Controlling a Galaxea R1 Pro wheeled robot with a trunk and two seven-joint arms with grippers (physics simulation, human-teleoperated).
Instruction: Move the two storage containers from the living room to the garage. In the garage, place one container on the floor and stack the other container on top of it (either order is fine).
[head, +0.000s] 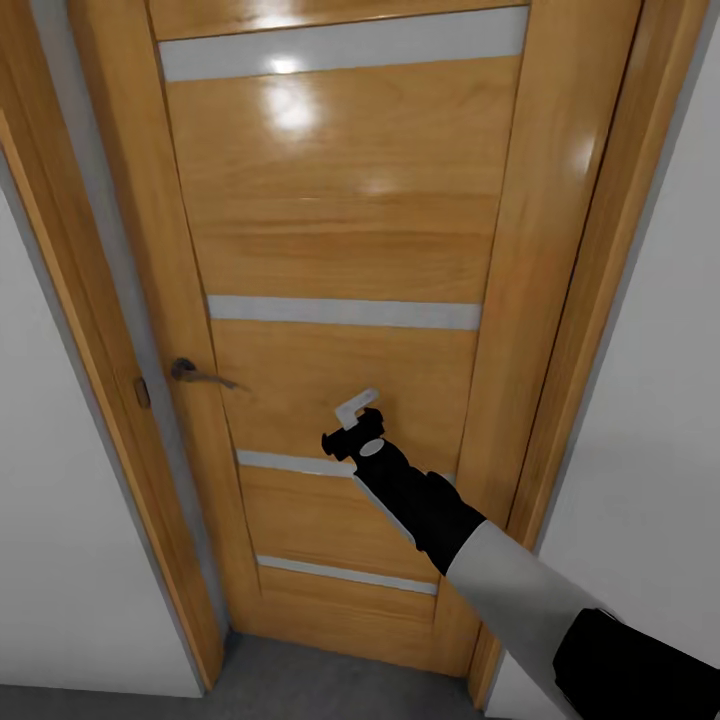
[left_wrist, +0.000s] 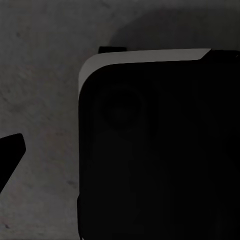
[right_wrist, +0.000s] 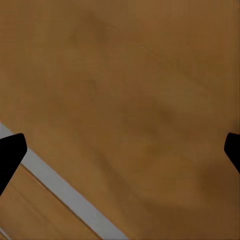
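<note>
Head view: facing slightly open wooden door (head: 340, 250) with pale horizontal strips, lever handle (head: 200, 375) at its left edge, white walls either side, grey floor (head: 330, 680) at the base. Right arm stretched toward mid-panel, right gripper (head: 352, 425) at or near the wood; contact not resolvable, spread unclear from here. No storage containers in sight, so probably in transit, door as the obstacle. Best bet: push near the handle side rather than mid-panel. Left wrist view: rough grey floor and a dark rounded robot part (left_wrist: 160, 150); one fingertip (left_wrist: 10, 150) at the edge, left gripper state cannot tell. Right wrist view: close on door panel and one pale strip (right_wrist: 65, 190); fingertips (right_wrist: 10, 150) at opposite edges, spread wide, holding nothing.
</note>
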